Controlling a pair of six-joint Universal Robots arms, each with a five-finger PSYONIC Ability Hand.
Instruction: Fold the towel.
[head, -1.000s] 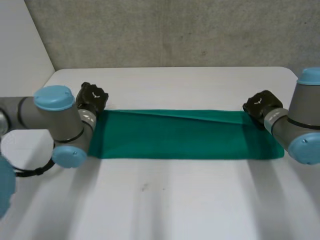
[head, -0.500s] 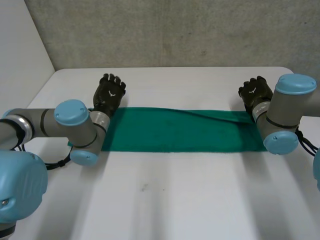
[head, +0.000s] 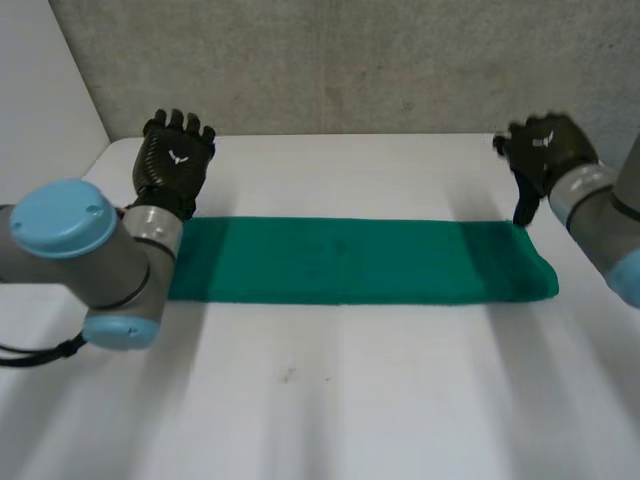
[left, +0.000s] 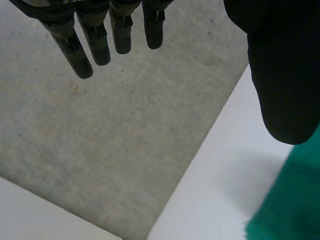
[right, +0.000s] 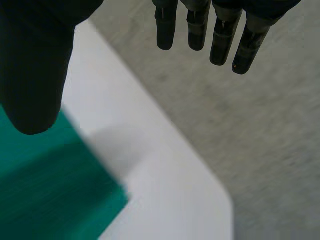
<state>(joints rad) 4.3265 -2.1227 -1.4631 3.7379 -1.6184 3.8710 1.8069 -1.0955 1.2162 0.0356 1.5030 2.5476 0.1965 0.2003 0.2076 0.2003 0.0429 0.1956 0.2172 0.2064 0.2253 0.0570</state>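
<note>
The nearest stretch of the white tabletop (head: 320, 400) is bare. Beyond it the towel (head: 350, 260) lies across the middle of the frame, running from left-centre almost to the right edge.

A band this long and narrow could easily go wrong at the next fold. If one end is picked up higher or sooner than the other, the strip would likely twist and the edges would land askew. A pinch that catches only the top layer could also peel the layers apart instead of carrying the whole end over.

The towel is deep green and lies flat and smooth, with a straight near edge and a slightly rounded lower right corner. It looks already doubled lengthwise, though the layers cannot be told apart.

Past its far edge, the left hand (head: 175, 165) sits at upper left with its fingers straight and spread, grasping nothing. In its wrist view a towel corner (left: 285, 215) lies below the thumb. The right hand (head: 545, 150), at upper right, is likewise released and empty, with one digit pointing down toward the towel's far right corner. Green cloth (right: 50, 190) lies under its thumb. The grey wall (head: 350, 60) stands behind.
</note>
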